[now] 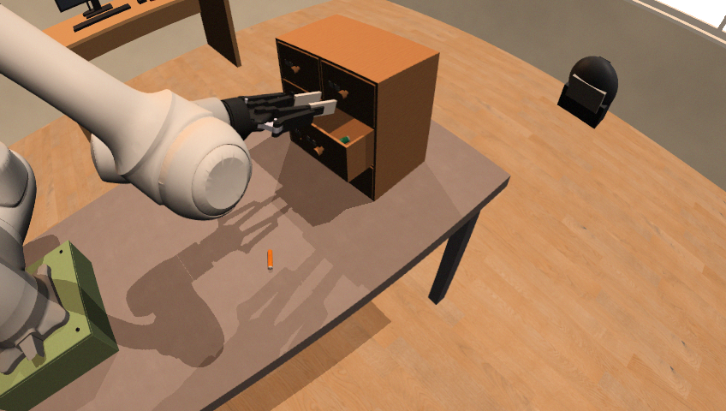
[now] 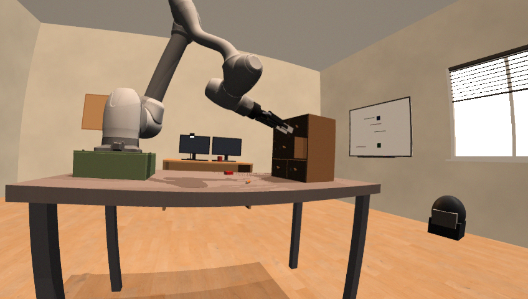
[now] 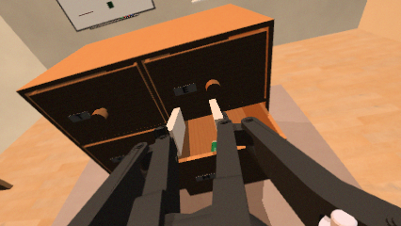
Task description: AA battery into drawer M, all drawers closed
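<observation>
The pincer [image 1: 323, 103] [image 2: 287, 128] [image 3: 197, 113], its 2 fingers apart and holding nothing, hangs above 1 pulled-out drawer [image 1: 330, 155] [image 2: 284, 147] [image 3: 221, 175], apparently to let the green battery [image 1: 345, 139] [image 3: 214, 146] drop inside; the battery shows behind the drawer's front.

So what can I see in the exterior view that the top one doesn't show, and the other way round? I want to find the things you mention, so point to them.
Only the exterior view shows the whiteboard [image 2: 392, 128] on the wall and a small red thing [image 2: 228, 172] on the table.

Only the top view shows the green battery [image 1: 344, 139], lying inside the pulled-out drawer [image 1: 325, 152].

Both show the gripper [image 1: 328, 101] [image 2: 287, 128] with its fingers near the chest's front, the chest [image 1: 407, 111] [image 2: 321, 147], and the small orange item [image 1: 270, 259] [image 2: 248, 182] on the table [image 1: 407, 229] [image 2: 192, 198].
</observation>
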`<state>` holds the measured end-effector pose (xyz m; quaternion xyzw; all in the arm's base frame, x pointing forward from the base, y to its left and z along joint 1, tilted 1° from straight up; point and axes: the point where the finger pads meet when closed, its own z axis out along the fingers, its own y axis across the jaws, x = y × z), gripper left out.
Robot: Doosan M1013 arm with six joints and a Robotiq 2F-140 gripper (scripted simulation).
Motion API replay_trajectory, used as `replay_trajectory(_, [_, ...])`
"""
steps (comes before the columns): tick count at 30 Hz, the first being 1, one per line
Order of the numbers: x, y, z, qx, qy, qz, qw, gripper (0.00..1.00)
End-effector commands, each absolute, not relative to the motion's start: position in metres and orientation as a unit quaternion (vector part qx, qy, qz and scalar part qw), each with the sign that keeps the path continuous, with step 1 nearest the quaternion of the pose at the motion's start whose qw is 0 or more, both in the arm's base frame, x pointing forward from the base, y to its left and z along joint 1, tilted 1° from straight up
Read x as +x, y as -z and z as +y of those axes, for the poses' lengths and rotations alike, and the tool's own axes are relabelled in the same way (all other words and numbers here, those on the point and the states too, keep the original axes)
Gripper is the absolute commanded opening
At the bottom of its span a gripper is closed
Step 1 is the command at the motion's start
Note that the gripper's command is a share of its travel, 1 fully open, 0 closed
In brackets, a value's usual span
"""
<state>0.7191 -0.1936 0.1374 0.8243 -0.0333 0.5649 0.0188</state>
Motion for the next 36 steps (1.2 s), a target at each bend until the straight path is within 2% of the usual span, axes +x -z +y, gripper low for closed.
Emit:
replay_trajectory(1, [0.721,-0.137,-0.192,0.824,-0.565,-0.032,0.018,1.0])
replay_trajectory(21, [0.715,-0.137,-0.192,0.824,-0.565,-0.032,0.018,1.0])
replay_trajectory(36, [0.658,-0.142,-0.187,0.824,-0.565,-0.032,0.018,1.0])
